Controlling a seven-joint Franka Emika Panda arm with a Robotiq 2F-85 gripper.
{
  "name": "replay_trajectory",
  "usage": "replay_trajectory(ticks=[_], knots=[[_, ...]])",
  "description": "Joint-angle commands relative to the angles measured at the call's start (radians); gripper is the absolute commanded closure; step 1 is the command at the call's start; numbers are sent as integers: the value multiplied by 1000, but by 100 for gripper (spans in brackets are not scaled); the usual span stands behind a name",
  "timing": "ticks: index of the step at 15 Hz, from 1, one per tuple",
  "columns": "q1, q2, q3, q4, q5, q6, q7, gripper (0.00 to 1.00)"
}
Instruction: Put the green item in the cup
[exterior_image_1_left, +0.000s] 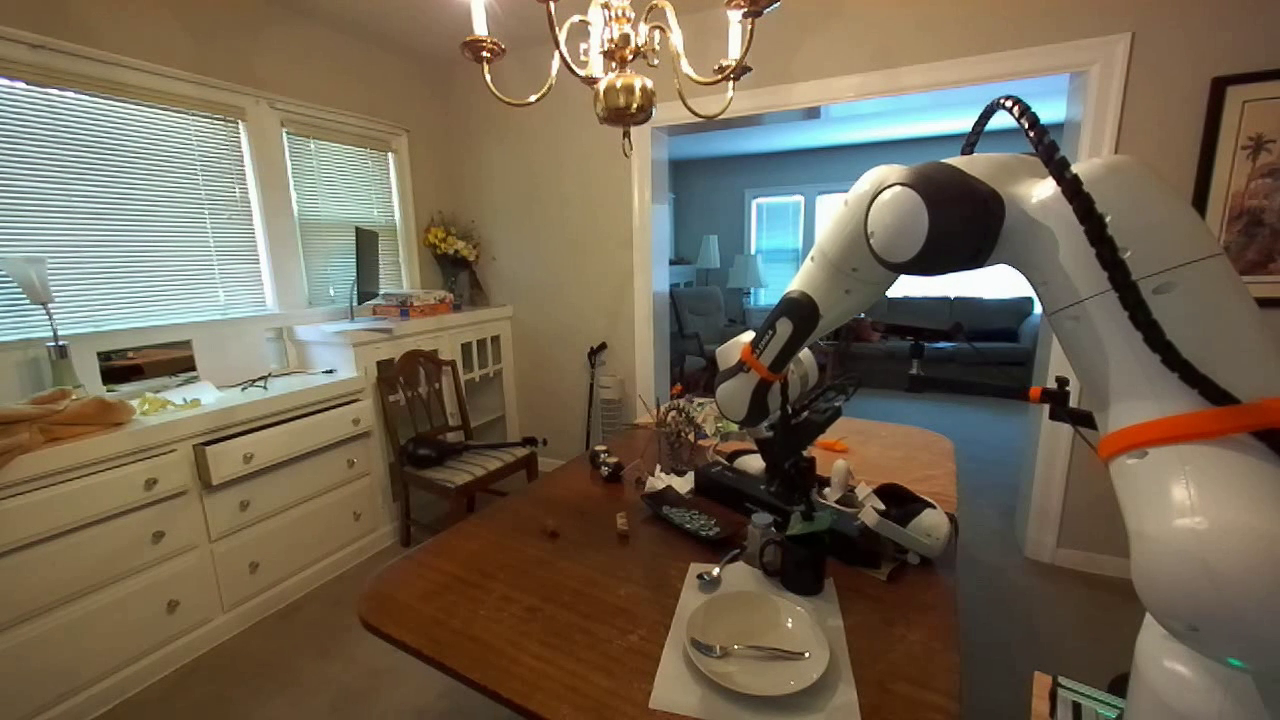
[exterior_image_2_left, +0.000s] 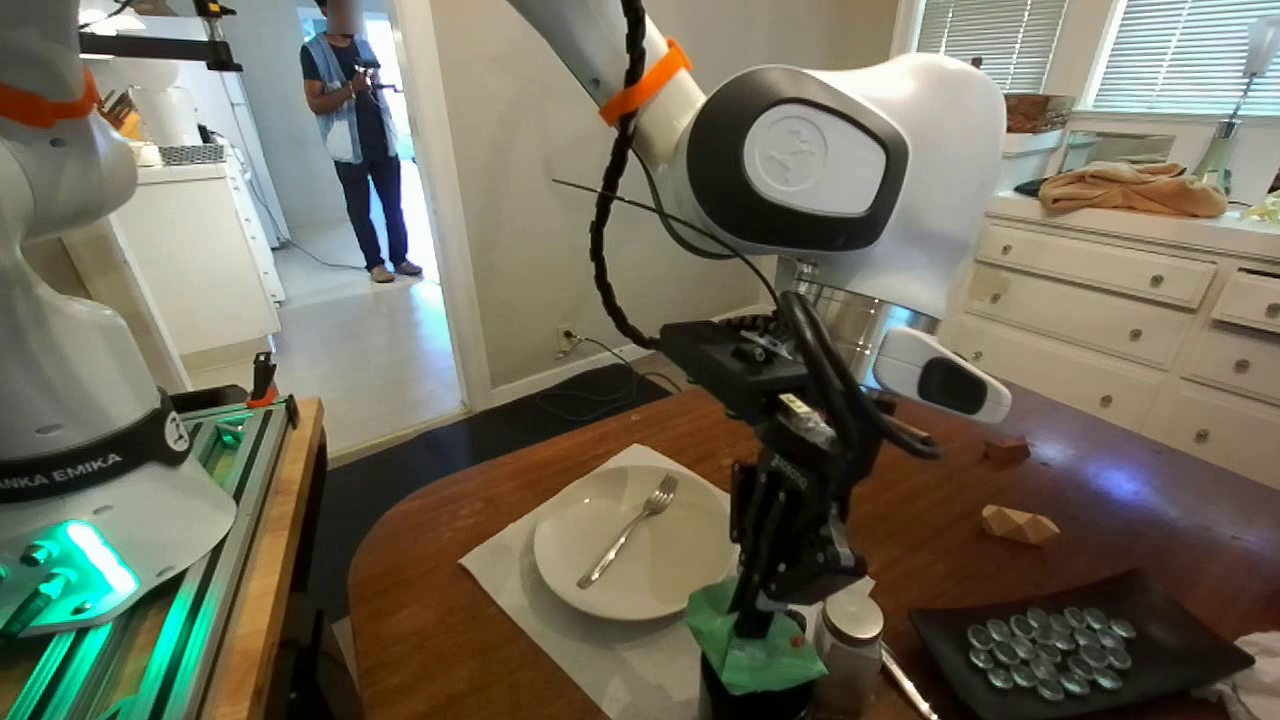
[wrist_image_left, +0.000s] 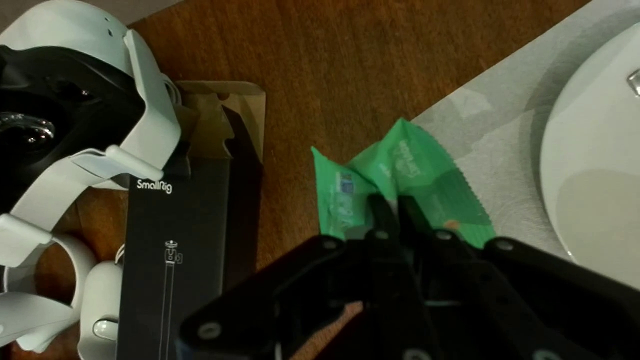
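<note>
Packet (wrist_image_left: 420, 177) of thin, crinkled green film, serrated along one end, is pinched between the fingers (wrist_image_left: 382, 215), fanning out to either side, with the black cup (exterior_image_1_left: 803, 570) just beneath, toward one long edge of the desk (exterior_image_1_left: 520, 610). Whether it touches the rim cannot be told; a straight downward move should serve, though its flaps may snag.

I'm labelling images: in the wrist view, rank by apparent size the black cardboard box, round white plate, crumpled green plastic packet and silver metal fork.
1. Black box, partly cut off
2. White plate and green packet, unranked: the plate is cut off, the packet nearer the camera
3. Silver fork: only one end shows
</note>
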Motion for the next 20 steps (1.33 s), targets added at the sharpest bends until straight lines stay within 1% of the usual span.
replay_trajectory(ticks=[1, 6, 10, 14, 20], knots=[[-9, -4, -4, -22, 6, 19, -8, 98], [-13, 37, -14, -11, -2, 29, 5, 98], [-2, 92, -12, 13, -12, 43, 23, 98], [18, 117, -26, 34, -36, 50, 76, 98], [35, 147, -21, 70, -30, 52, 127, 98]])
